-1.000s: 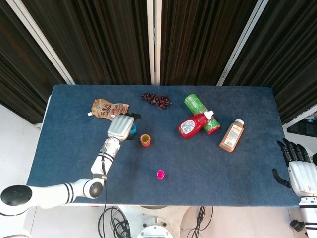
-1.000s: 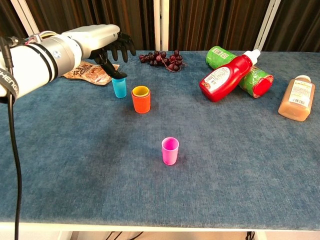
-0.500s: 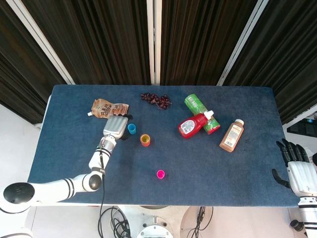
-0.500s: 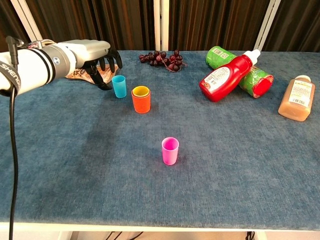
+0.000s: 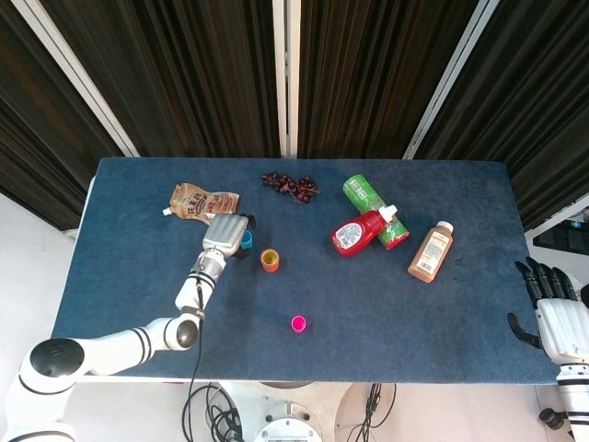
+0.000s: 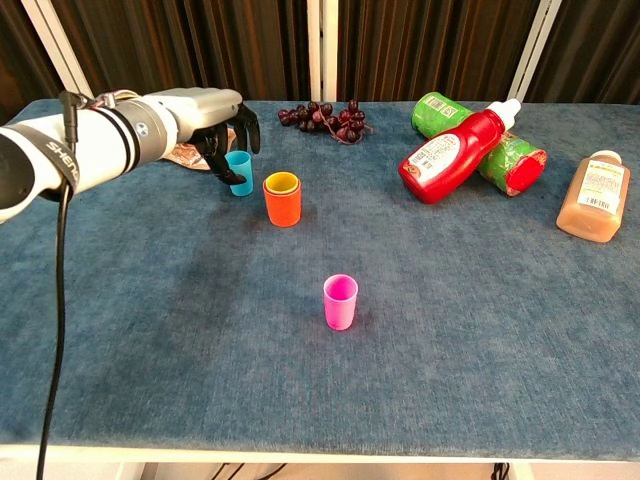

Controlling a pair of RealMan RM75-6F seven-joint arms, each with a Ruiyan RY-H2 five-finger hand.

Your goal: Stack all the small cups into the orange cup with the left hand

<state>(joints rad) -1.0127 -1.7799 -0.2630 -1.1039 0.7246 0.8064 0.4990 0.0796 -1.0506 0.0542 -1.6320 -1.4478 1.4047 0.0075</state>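
Left robot hand (image 6: 222, 135) at the blue cup (image 6: 240, 172)
Fingers curl around it, though a firm grasp I cannot tell; orange cup (image 6: 282, 198) stands just beside, pink cup (image 6: 340, 301) well apart.

Left hand (image 6: 215, 125) fingers (image 6: 234, 176) curl around the blue cup (image 6: 240, 170), just beside the orange cup (image 6: 282, 198)

Partial lettering "SHEN" reads on a black band around the left forearm (image 6: 60, 165), chest view. Labels on the red bottle (image 6: 455, 153), green canister (image 6: 500, 150), juice bottle (image 6: 597, 195) and pouch (image 5: 201, 202) too small to read.
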